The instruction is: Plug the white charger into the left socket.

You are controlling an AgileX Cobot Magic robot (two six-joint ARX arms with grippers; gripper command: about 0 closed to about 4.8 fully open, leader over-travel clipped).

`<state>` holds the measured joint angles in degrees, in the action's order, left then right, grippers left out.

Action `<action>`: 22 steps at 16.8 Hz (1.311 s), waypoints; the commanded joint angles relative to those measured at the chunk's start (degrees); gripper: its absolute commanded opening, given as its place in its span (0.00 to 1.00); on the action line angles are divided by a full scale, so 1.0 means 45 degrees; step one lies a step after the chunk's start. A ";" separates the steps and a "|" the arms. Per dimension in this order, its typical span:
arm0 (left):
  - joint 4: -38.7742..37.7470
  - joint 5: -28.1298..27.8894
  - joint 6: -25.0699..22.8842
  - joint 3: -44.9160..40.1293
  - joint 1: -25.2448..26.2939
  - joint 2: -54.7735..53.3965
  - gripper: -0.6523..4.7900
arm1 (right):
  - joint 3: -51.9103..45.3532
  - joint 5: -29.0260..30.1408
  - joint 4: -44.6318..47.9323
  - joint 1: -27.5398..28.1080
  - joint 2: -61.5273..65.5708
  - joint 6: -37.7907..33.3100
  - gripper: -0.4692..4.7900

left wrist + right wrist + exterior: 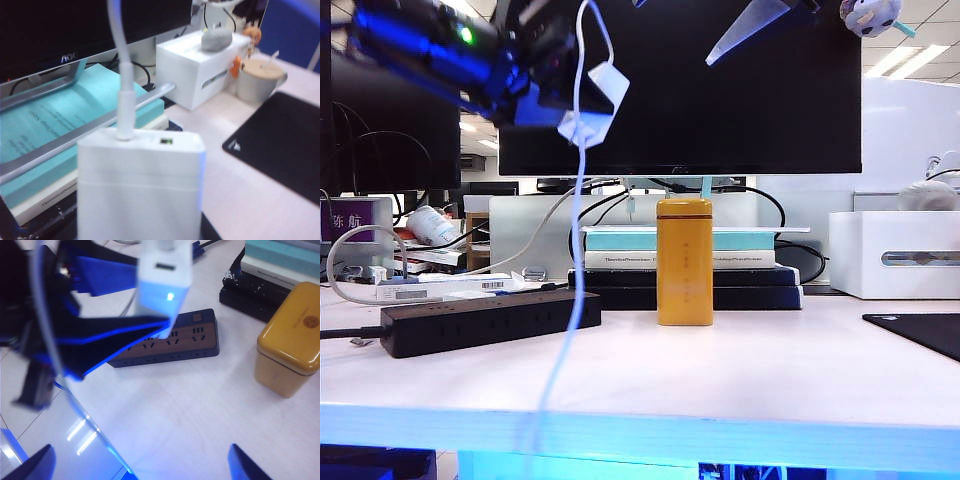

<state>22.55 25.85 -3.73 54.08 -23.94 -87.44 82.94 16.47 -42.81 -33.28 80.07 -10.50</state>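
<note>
White charger (592, 105) hangs high above the black power strip (490, 320), clamped in the left gripper (555, 95); a closed yellow tin (684, 262) stands beside. Left wrist: charger fills the lower middle of the view. Right wrist: right gripper (140, 467), jaws wide apart, over the table (200, 405)

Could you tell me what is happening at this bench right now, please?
The left end effector holds the white charger high in the air, well above the black power strip, with its thin cable trailing down over the table edge. The charger is not yet plugged in. The right end effector is open and empty, hanging above the table and looking down on the strip and the yellow tin.
</note>
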 commanded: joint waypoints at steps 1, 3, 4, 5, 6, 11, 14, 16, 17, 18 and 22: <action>0.1622 0.0651 0.1749 0.0044 0.0971 -0.0792 0.57 | 0.0044 -0.0010 0.0253 -0.0010 -0.0063 0.0010 1.00; 0.2681 0.2336 0.2035 0.0044 0.2025 -0.1583 0.57 | 0.0044 -0.0015 0.0311 -0.0010 -0.0063 0.0015 1.00; 0.2948 0.3094 0.2035 0.0044 0.2288 -0.1807 0.57 | 0.0044 -0.0019 0.0335 -0.0010 -0.0063 0.0015 1.00; 0.3347 0.4163 0.2035 0.0044 0.2545 -0.2079 0.57 | 0.0044 -0.0073 0.0384 -0.0010 -0.0063 0.0010 1.00; 0.3798 0.5061 0.2103 0.0044 0.2778 -0.2331 0.57 | 0.0044 -0.0262 0.0495 -0.0010 -0.0063 0.0010 1.00; 0.4964 0.6373 0.2259 0.0044 0.2977 -0.3400 0.57 | 0.0044 -0.0646 0.1015 -0.0010 -0.0053 0.0010 1.00; 0.5396 0.5858 0.2273 0.0044 0.2977 -0.3993 0.57 | 0.0044 -0.1127 0.1015 -0.0010 -0.0053 0.0015 1.00; 0.5401 0.5061 0.2268 0.0044 0.2977 -0.4216 0.57 | 0.0044 -0.1331 0.1015 -0.0010 -0.0053 0.0015 1.00; 0.5406 0.4488 0.2263 0.0044 0.2977 -0.4362 0.57 | 0.0044 -0.1608 0.1015 -0.0010 -0.0053 0.0019 1.00; 0.5591 0.4201 0.2239 0.0039 0.2982 -0.4488 0.57 | 0.0044 -0.1685 0.1015 -0.0010 -0.0053 0.0019 1.00; 0.6105 0.4172 0.2220 0.0024 0.2968 -0.5042 0.57 | 0.0039 -0.1695 0.1200 -0.0010 -0.0053 0.0019 1.00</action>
<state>48.27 44.45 6.15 54.08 -10.52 -109.71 82.91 8.99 -38.76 -33.28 80.09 -10.48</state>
